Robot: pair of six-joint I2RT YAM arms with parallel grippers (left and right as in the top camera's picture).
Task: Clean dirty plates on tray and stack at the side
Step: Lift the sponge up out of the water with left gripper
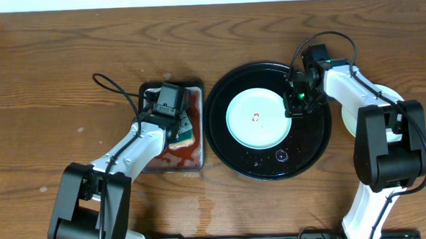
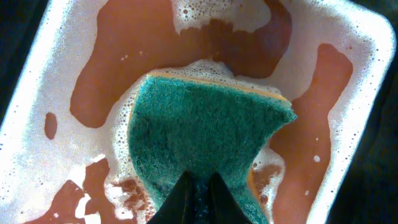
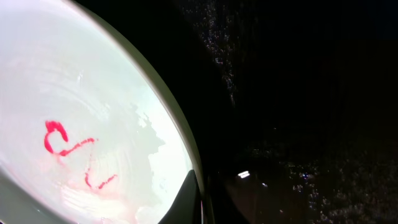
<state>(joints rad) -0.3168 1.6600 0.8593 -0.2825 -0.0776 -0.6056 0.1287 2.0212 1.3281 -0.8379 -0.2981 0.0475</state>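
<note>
left arm [image 1: 128,148] reaches out diagonally from its base, wrist tipped down over the pan [image 1: 198,134]. the left hand [image 2: 199,186] is clamped tight on the middle of the sponge [image 2: 205,124]. green scrub face up, orange layer peeking along the far edge. the sponge sits in foamy reddish water, its long side lying along the pan. the pan itself runs front to back, just left of the tray [image 1: 272,164], both on the tabletop [image 1: 52,54].

over to the right arm [image 1: 352,88]: up from its base, elbow bent, forearm folding back in over the tray's right side. the right hand [image 3: 200,196] is pinched narrow on the rim of the plate [image 1: 251,128]. the plate lies flat, face up, near the tray's middle. red squiggles [image 3: 65,146] at its centre, just loops, nothing i can read as a word.
</note>
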